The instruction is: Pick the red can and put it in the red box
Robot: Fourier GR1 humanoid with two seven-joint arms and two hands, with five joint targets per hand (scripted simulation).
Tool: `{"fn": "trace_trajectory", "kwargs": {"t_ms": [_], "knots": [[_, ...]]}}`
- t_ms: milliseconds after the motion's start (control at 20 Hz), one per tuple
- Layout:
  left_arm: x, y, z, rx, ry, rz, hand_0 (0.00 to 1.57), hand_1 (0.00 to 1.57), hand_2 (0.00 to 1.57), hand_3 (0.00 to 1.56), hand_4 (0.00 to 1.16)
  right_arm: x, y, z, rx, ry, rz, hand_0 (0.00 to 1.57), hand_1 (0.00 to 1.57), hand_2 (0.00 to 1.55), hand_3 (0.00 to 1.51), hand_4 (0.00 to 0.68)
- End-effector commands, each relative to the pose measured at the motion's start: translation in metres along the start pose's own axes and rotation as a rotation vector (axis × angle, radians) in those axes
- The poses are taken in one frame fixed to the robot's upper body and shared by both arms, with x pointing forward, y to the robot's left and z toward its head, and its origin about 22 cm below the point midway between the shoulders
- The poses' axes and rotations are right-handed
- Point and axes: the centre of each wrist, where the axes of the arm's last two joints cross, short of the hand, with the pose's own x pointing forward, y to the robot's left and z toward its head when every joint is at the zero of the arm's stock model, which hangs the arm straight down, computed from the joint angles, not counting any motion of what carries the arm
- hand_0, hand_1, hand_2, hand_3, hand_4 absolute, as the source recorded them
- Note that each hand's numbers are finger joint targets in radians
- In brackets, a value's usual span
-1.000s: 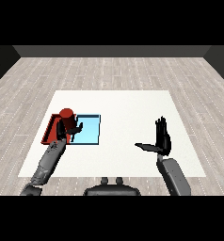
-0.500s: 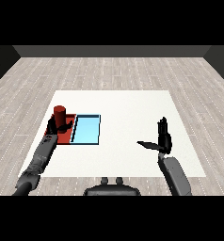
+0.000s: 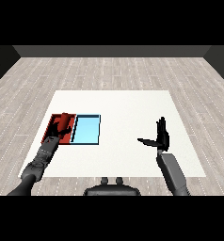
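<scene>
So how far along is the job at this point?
Mostly done: the red can lies tipped over inside the red tray, beside the light blue tray. The left hand is over the red tray near the can; whether it has let go is unclear. The right hand idles, open. Left: withdrawing.

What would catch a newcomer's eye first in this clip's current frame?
The red tray and light blue tray, side by side at the white table's left. The left hand reaches over the red tray, where the red can lies tilted. The right hand hovers open at the right.
</scene>
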Motion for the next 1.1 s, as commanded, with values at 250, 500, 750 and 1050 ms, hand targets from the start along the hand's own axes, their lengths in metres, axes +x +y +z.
{"fn": "trace_trajectory", "kwargs": {"t_ms": [250, 500, 750, 1050], "knots": [[-0.036, 0.014, 0.003, 0.051, 0.246, 0.053, 1.28, 1.28, 1.17, 0.00, 0.70, -0.015, 0.008, -0.006, -0.001, -0.010, -0.001, 0.00, 0.00, 0.00, 0.00, 0.000], [-0.037, 0.026, -0.002, -0.074, 0.288, 0.005, 0.00, 0.00, 0.00, 0.00, 0.00, -0.006, 0.018, -0.007, -0.015, -0.027, -0.034, 0.00, 0.00, 0.00, 0.00, 0.000], [-0.036, 0.037, -0.006, -0.050, 0.228, -0.017, 0.00, 0.00, 0.00, 0.00, 0.00, -0.005, 0.002, -0.009, -0.020, -0.039, -0.049, 0.00, 0.00, 0.00, 0.00, 0.000], [0.012, 0.046, -0.022, 0.021, -0.073, 0.251, 0.00, 0.00, 0.00, 0.00, 0.00, -0.015, -0.003, 0.000, 0.007, -0.041, -0.060, 0.00, 0.00, 0.00, 0.00, 0.000]]}}
